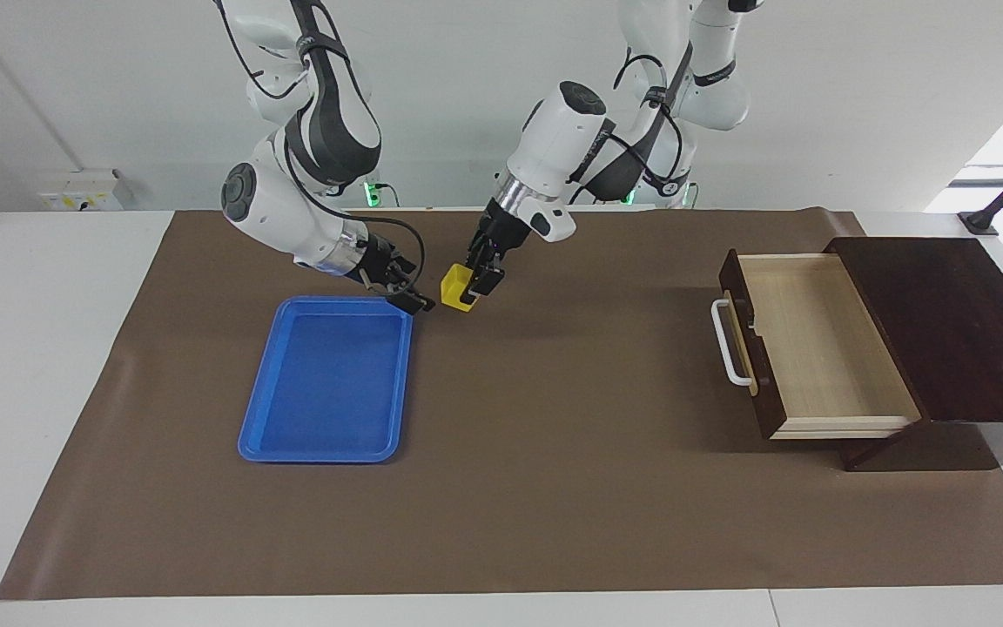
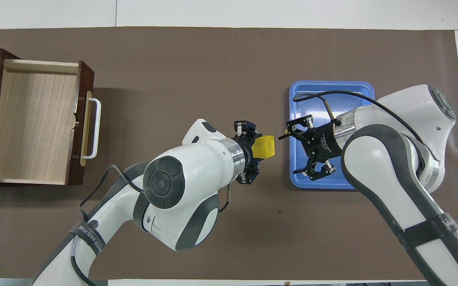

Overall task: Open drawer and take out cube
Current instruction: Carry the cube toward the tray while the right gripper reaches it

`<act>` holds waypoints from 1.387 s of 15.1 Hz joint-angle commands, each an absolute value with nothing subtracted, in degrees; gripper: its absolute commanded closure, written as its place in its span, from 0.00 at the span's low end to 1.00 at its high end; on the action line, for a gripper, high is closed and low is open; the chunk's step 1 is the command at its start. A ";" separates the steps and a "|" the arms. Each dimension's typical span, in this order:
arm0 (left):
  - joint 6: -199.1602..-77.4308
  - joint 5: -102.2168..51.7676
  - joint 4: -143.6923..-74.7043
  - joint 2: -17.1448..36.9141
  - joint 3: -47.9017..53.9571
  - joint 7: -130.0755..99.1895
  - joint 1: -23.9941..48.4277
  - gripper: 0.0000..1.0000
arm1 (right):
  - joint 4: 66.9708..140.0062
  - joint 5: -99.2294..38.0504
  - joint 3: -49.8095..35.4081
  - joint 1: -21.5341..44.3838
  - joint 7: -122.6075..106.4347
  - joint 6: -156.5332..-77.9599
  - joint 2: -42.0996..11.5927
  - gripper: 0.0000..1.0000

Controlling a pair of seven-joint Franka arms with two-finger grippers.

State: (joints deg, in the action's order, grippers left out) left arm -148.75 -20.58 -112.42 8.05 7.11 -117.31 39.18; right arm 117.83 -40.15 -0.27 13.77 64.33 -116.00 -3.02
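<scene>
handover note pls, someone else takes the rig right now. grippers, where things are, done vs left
Left gripper: shut on the cube, held in the air over the mat, beside the blue tray.
Right gripper: open, holds nothing, over the tray's corner nearest the cube, fingers pointed at it.
Drawer: pulled open at the left arm's end of the table, nothing in it.
Done: drawer open, cube out.
Left: looks like a handover to the right gripper or a drop into the tray; neither has happened yet. Don't open the left gripper until the cube is supported.
</scene>
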 commanded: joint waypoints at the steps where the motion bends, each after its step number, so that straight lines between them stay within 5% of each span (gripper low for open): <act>1: -149.77 -21.71 -114.96 5.98 6.15 -117.86 40.25 1.00 | 119.18 -44.37 -0.35 16.60 69.06 -121.19 -2.64 0.00; 15: -149.77 -21.71 -115.40 5.98 6.06 -117.86 39.73 1.00 | 120.85 -46.67 -0.35 21.09 71.46 -128.32 -2.37 0.01; 18: -149.85 -21.71 -115.31 5.98 6.06 -117.86 39.64 1.00 | 120.94 -46.67 -0.35 21.09 71.46 -128.58 -2.37 0.42; 21: -149.76 -21.71 -115.40 5.98 5.98 -117.86 39.64 1.00 | 120.94 -46.67 -0.35 20.65 71.37 -128.58 -2.46 0.48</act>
State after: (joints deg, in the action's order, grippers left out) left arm -148.80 -20.74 -113.60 7.82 6.72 -118.11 39.20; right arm 119.96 -45.76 -0.16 20.75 71.07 -128.45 -3.07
